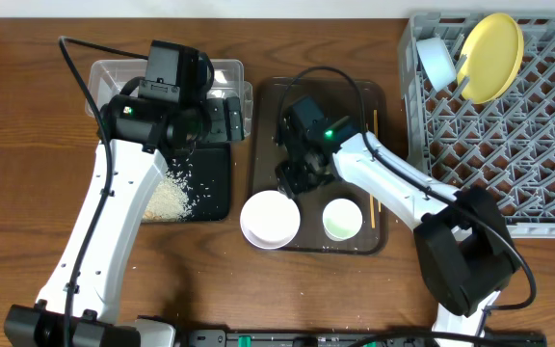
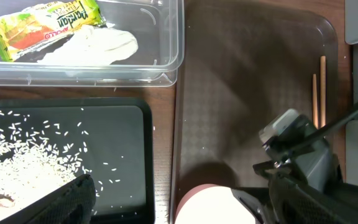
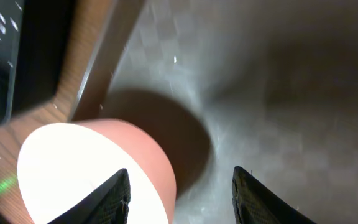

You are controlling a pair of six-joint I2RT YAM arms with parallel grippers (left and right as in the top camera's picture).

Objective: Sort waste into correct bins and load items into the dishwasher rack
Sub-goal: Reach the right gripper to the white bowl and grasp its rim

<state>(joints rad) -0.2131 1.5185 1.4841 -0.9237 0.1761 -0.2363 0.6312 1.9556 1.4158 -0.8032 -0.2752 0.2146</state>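
The white bowl (image 1: 270, 219), pinkish outside, sits at the brown tray's front left corner. My right gripper (image 1: 292, 181) is open just above it. In the right wrist view its fingers (image 3: 182, 199) straddle the bowl's (image 3: 73, 174) rim, one over the inside, one outside. My left gripper (image 1: 218, 120) is open and empty over the gap between the clear tub (image 1: 227, 72) and the black tray (image 1: 215, 188). The wrapper (image 2: 42, 25) and white paper (image 2: 101, 43) lie in the tub. Rice (image 2: 23, 165) lies in the black tray. The small white cup (image 1: 342, 219) and the chopsticks (image 2: 319, 93) are on the brown tray.
The yellow plate (image 1: 491, 56) and the light blue bowl (image 1: 436, 60) stand in the grey dishwasher rack (image 1: 509, 145) at the right. The brown serving tray (image 1: 355, 106) lies between the black tray and the rack. Arm cables loop over the tub and tray.
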